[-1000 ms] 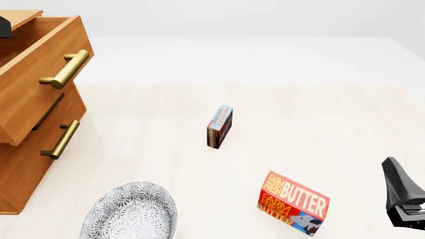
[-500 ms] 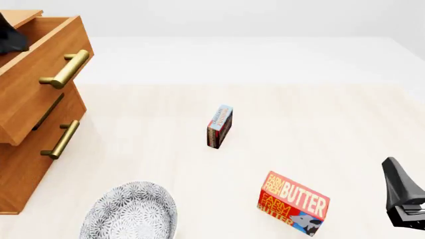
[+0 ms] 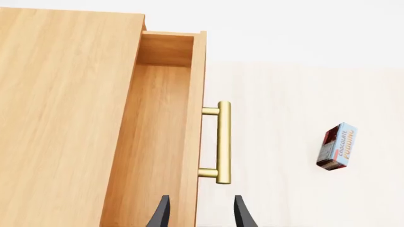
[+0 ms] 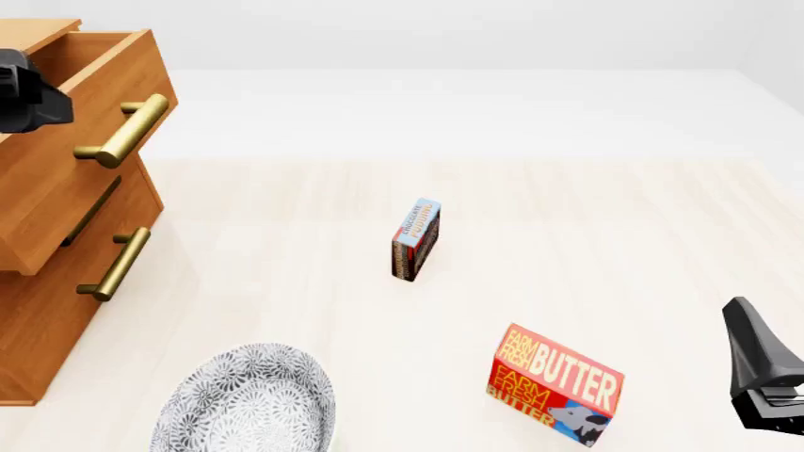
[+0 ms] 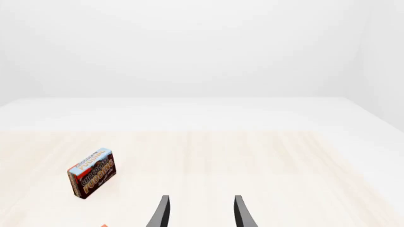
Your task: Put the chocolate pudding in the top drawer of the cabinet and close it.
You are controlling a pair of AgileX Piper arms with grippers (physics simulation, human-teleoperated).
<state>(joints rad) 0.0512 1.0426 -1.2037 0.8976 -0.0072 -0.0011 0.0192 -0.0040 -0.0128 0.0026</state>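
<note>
Spread wide and holding nothing, the left gripper (image 3: 200,215) is poised above the pulled-out top drawer (image 3: 158,142), its fingers straddling the drawer's front board just short of the brass handle (image 3: 223,142); this placement seems suited to leaving the cavity clear for loading. Equally parted and empty, the right gripper (image 5: 200,213) is kept low at the table's near right edge, aimed toward the chocolate pudding (image 4: 416,238). That box is stood on a narrow edge at mid-table, well apart from the cabinet (image 4: 51,311). Nearer the camera, a butter box (image 4: 554,385) and a patterned plate (image 4: 245,400) are left untouched.
</note>
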